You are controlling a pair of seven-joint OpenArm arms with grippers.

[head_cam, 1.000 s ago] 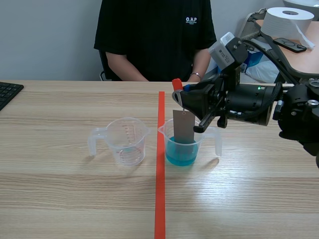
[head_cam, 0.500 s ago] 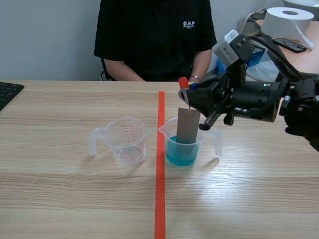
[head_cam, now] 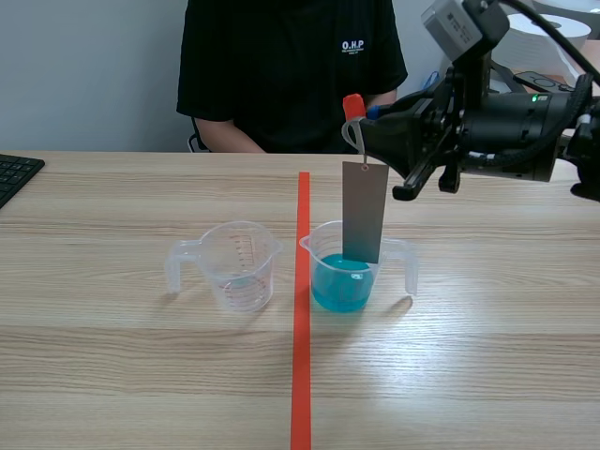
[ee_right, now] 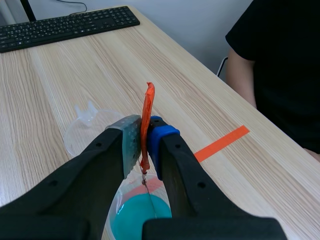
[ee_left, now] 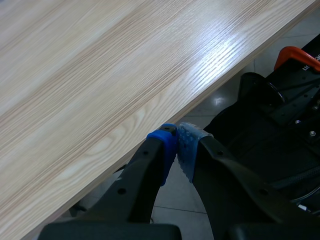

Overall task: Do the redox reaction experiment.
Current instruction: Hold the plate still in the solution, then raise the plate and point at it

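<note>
My right gripper point(head_cam: 367, 134) is shut on a red-tipped clip point(head_cam: 352, 111) from which a grey metal strip point(head_cam: 365, 212) hangs on a wire hook. The strip's lower end dips inside the rim of a clear beaker point(head_cam: 345, 267) holding blue liquid point(head_cam: 341, 282), just right of the tape line. In the right wrist view the orange clip point(ee_right: 146, 122) sits pinched between my fingers, directly over the blue liquid point(ee_right: 142, 217). An empty clear measuring beaker point(head_cam: 236, 263) stands left of the tape. My left gripper point(ee_left: 177, 145) is shut on nothing, past the table's edge over the floor.
A person in a black shirt point(head_cam: 291, 70) sits across the table. A black keyboard point(head_cam: 14, 174) lies at the far left edge, also visible as the keyboard point(ee_right: 65, 26) in the right wrist view. A paper roll point(head_cam: 534, 33) stands on a side table at the back right.
My right gripper has risen and shifted slightly right, lifting the grey strip most of the way out of the blue liquid. The beakers have not moved.
</note>
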